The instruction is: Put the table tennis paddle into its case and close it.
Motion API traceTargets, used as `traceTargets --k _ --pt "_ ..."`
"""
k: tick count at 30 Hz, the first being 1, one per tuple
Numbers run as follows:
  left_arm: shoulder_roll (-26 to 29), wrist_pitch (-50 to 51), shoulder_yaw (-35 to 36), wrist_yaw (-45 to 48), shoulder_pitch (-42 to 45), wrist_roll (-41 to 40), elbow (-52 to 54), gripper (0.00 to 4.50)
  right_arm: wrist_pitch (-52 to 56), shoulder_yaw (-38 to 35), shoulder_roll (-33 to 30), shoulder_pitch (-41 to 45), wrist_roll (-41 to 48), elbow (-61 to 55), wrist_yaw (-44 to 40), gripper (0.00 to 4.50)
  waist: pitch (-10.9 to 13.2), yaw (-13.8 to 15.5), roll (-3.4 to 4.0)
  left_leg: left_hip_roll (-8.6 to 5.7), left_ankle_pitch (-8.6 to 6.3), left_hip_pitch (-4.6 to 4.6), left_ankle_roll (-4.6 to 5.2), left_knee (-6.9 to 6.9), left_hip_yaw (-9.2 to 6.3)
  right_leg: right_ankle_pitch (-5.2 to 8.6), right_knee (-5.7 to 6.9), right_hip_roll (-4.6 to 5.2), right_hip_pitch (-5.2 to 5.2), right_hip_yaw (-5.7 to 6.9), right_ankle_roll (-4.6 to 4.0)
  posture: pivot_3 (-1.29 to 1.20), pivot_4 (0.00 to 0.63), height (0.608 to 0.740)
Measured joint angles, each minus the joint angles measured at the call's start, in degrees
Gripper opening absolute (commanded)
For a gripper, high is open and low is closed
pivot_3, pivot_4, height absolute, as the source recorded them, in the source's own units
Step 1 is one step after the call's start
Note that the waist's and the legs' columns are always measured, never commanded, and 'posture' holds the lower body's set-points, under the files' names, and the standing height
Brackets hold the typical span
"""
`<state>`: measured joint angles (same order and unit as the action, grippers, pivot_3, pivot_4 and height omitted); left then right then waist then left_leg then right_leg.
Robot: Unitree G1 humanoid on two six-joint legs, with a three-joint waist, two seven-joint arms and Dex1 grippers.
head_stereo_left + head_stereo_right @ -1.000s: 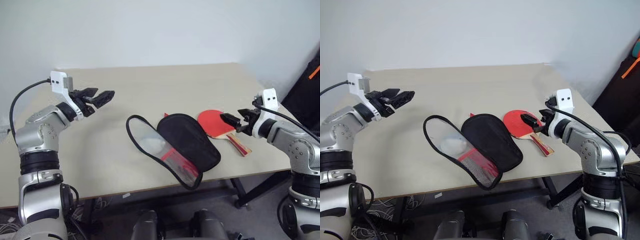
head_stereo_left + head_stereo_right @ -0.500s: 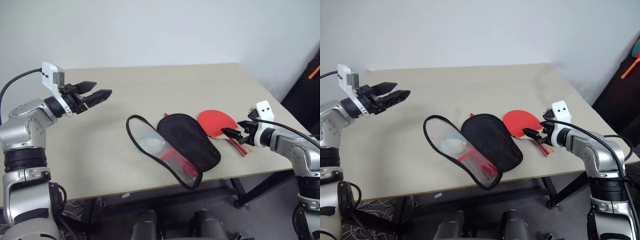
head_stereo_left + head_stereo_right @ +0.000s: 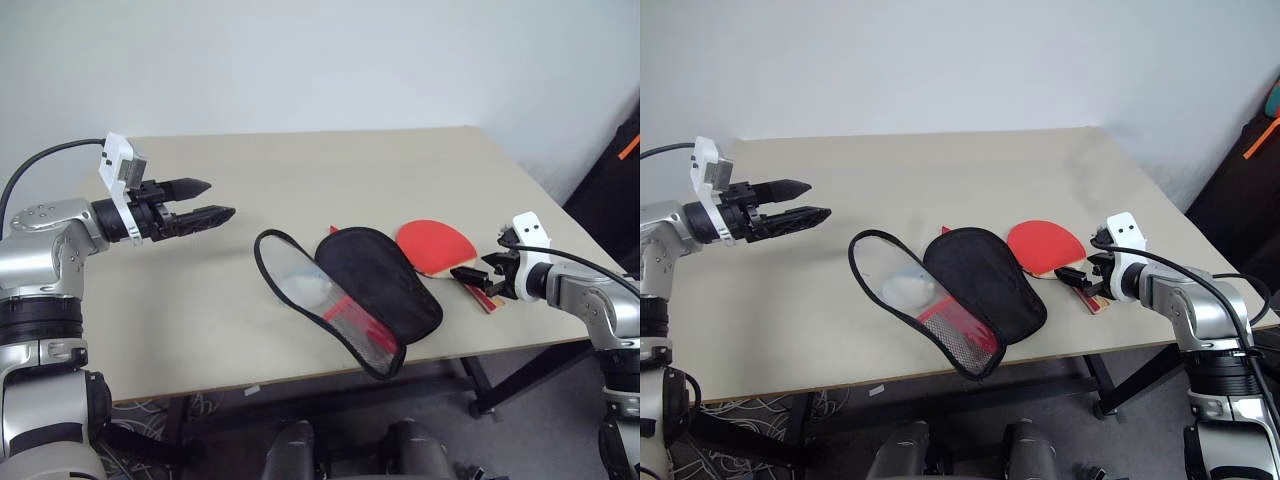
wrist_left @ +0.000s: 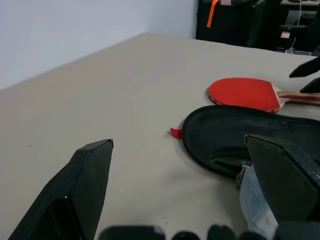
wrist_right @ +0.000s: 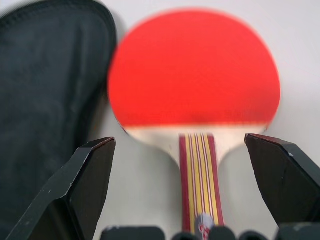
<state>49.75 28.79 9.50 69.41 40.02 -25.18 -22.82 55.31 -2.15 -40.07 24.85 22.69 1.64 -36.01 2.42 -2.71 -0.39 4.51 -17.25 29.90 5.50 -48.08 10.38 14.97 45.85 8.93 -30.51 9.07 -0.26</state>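
The table tennis paddle (image 3: 433, 243) lies flat on the table, red face up, its striped wooden handle (image 5: 200, 175) pointing toward the near right edge. Left of it, and touching or overlapping the blade's edge, the case (image 3: 375, 282) lies unzipped: black flap on the right, silvery lining (image 3: 293, 280) and a red mesh pocket exposed. My right gripper (image 3: 476, 276) is open, low over the handle, with a finger on each side of it in the right wrist view. Over the table's left part my left gripper (image 3: 218, 198) hovers open, pointing at the case and holding nothing.
The beige table (image 3: 200, 300) has its front edge just below the case and its right edge near the paddle. Dark equipment with an orange strap (image 3: 625, 150) stands beyond the right side. A pale wall rises behind the table.
My right gripper has sunk from above the blade to the paddle's handle near the table. My left gripper has rolled and swung round toward the case. Paddle and case have not moved.
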Motion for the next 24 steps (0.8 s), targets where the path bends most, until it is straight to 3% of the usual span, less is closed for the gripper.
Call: traceTargets --k 11,15,22,24 --pt "-0.1 1.5 0.3 -0.7 -0.9 -0.5 2.7 4.48 -4.2 1.5 2.9 -0.3 -3.2 6.9 0.1 4.50 0.0 0.0 0.01 0.00 0.00 0.00 0.00 0.00 0.01 0.00 0.01 -0.03 0.02 0.00 0.00 0.00 0.000 0.654" --pt "-0.3 1.9 0.4 -1.3 -1.0 -0.6 3.3 4.50 -4.5 1.9 3.3 -0.4 -3.9 7.0 0.4 3.67 0.0 0.0 0.01 0.00 0.00 0.00 0.00 0.00 0.01 0.00 0.01 -0.02 0.03 0.00 0.00 0.00 0.000 0.654" --pt "-1.0 2.0 0.6 -2.2 -1.2 -0.7 4.0 4.50 -4.7 1.9 3.5 -0.7 -4.9 6.9 0.8 1.17 0.0 -0.1 0.01 0.00 0.00 0.00 0.00 0.00 0.02 0.00 0.00 -0.04 0.05 0.00 0.01 0.00 0.000 0.654" --pt "-1.1 2.0 0.6 -2.2 -1.3 -0.7 4.1 4.50 -4.7 1.8 3.7 -0.7 -5.0 6.9 1.4 1.12 0.0 0.0 -0.01 0.01 0.00 0.00 0.00 -0.01 0.02 0.00 0.01 -0.05 0.05 0.00 0.00 0.00 0.000 0.654"
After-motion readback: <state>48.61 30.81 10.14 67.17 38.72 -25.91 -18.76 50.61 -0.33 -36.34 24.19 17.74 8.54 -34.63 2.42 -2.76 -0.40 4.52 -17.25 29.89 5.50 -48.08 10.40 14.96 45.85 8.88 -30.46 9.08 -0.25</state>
